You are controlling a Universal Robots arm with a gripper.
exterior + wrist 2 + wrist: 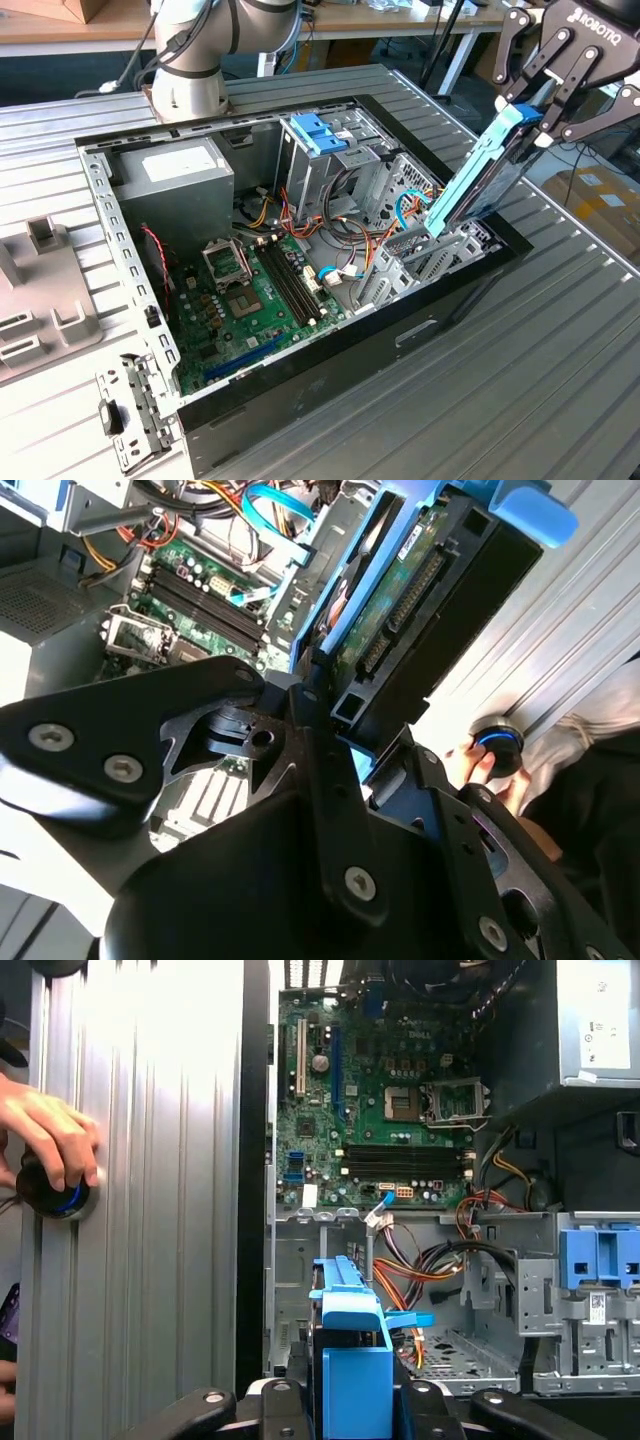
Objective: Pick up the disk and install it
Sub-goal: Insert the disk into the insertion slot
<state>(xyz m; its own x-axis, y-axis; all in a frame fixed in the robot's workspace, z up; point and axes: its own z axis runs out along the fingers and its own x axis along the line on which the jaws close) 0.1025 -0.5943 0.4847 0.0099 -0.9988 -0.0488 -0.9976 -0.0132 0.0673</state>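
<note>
Robot end effector clenched on the disk, gripping its upper end above an open computer case that lies on its side on a ribbed metal table.

The disk is a flat drive in a blue plastic bracket. It hangs directly below the end effector and is tilted steeply. Its long axis slopes from the fingers down toward the exterior view's left. Its lower end sits at the mouth of a grey metal drive bay, in the corner of the case nearest the exterior view's right. Whether the lower end is touching the bay's rails cannot be told. Judging from this pose, the disk has been picked up but is not yet seated in the bay.

In the second wrist view, the drive's green circuit side faces the camera, with black fingers pressed against both of its faces.

Inside the case are a green motherboard, a large grey power supply box and a second metal cage with light-blue latch tabs. All three are well apart from the disk.

In the first wrist view, a person's hand rests on a round black and blue knob at the table's edge, outside the case.
</note>
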